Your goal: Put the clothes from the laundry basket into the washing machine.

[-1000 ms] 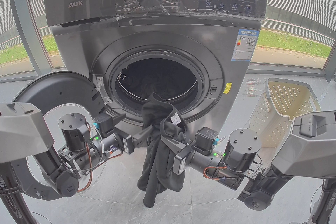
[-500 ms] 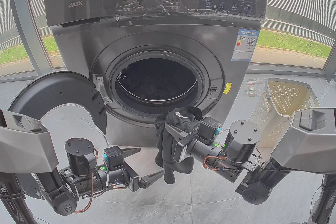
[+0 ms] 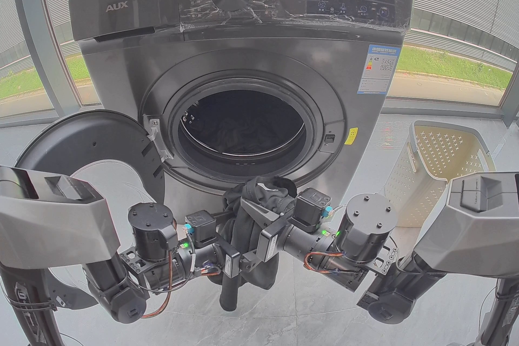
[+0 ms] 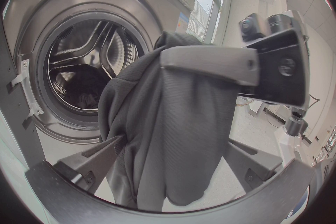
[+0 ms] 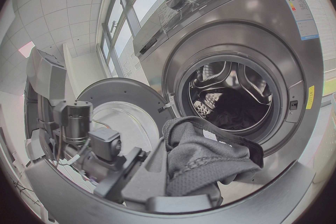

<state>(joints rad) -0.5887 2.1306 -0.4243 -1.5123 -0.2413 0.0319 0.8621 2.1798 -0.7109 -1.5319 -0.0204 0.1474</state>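
My right gripper (image 3: 250, 228) clamped the limp dark grey knit garment (image 3: 270, 190) near the open mouth of the grey washing machine (image 3: 243, 55); my left gripper (image 4: 175, 140) stood spread around its hanging tail. Judged light, floppy: gather low.

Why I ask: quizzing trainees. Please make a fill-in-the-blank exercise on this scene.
The right gripper is ___ on the dark grey fabric garment.
The left gripper is ___ around its hanging part.
The white perforated plastic laundry basket stands on the robot's ___.
Missing: shut; open; right.
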